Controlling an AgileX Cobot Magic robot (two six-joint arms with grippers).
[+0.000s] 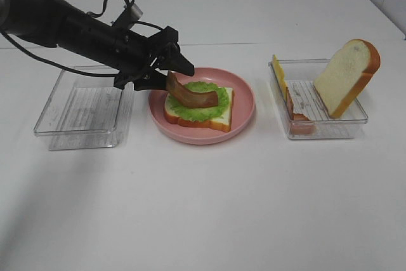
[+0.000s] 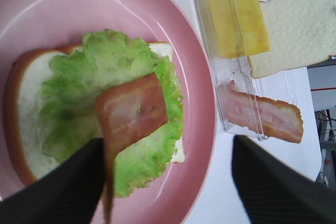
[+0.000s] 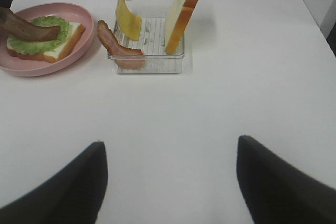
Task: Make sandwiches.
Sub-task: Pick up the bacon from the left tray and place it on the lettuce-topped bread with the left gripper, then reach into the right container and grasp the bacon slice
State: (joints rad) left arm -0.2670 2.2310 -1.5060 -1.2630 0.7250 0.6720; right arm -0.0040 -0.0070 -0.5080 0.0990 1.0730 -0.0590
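On the pink plate (image 1: 244, 103) lies a white bread slice (image 1: 219, 120) with orange-brown crust, green lettuce (image 1: 212, 107) on top, and a brown bacon strip (image 1: 193, 98) across the lettuce. The bacon's near end stands up against one finger of my left gripper (image 1: 172, 75), whose jaws are wide open above the plate's left side. In the left wrist view the bacon (image 2: 134, 111) leans on one finger (image 2: 58, 187). The second bread slice (image 1: 346, 74), yellow cheese (image 1: 278, 68) and reddish ham (image 1: 293, 109) stand in the right tray (image 1: 323, 128). My right gripper (image 3: 168, 182) is open over bare table.
An empty clear plastic tray (image 1: 82, 106) sits left of the plate, partly under the left arm (image 1: 63, 23). The white table (image 1: 209, 207) stretches in front of plate and trays. The right arm is out of the exterior high view.
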